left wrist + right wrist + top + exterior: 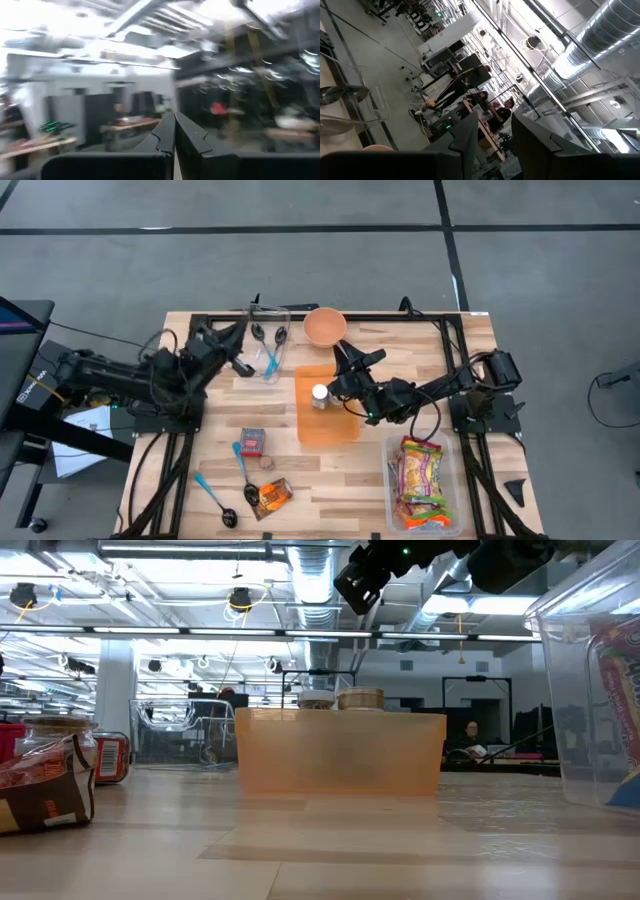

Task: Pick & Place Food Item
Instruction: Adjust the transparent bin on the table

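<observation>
A small jar with a white lid (320, 394) stands in a shallow orange tray (330, 430) at the table's middle; its top shows over the tray's wall in the low view (318, 698). My right gripper (358, 360) hangs above the tray's far right corner, just right of the jar, tipped upward, open and empty; it also shows in the low view (362, 578) and in its own wrist view (495, 145). My left gripper (238, 348) is shut and empty at the far left beside a clear container; its closed fingers show in the left wrist view (174, 137).
An orange bowl (325, 327) sits at the far edge. A clear container with spoons (268, 340) is to its left. A clear bin of snack packets (425, 480) stands near right. A red can (252, 441), blue spoons (240, 465) and a snack packet (272, 496) lie near left.
</observation>
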You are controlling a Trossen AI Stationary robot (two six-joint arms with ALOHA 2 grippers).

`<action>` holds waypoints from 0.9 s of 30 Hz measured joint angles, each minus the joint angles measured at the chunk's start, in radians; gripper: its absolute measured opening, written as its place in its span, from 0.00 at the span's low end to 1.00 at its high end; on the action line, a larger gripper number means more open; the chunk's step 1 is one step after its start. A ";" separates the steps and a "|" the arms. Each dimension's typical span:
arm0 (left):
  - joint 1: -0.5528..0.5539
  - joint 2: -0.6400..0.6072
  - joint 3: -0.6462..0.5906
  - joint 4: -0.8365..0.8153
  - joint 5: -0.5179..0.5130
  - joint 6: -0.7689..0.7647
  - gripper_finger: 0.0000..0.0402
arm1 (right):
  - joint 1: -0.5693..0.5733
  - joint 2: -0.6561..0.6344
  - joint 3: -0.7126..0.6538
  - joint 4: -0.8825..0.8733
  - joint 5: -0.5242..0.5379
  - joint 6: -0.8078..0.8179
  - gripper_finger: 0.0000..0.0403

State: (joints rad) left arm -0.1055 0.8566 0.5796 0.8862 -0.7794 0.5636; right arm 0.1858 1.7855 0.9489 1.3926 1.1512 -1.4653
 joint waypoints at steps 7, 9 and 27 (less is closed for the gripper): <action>0.078 0.109 0.443 -1.229 -0.087 -0.505 0.00 | 0.001 0.000 0.000 0.000 -0.001 0.000 0.28; 0.116 0.121 0.487 -1.449 -0.128 -0.667 0.00 | 0.003 0.000 0.000 0.000 -0.001 0.000 0.28; 0.589 0.129 0.134 -1.865 0.138 -1.116 0.00 | 0.002 0.000 0.000 0.000 -0.006 0.000 0.28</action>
State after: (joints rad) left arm 0.4835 0.9855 0.7132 -0.9787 -0.6411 -0.5526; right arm 0.1883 1.7855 0.9489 1.3926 1.1450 -1.4651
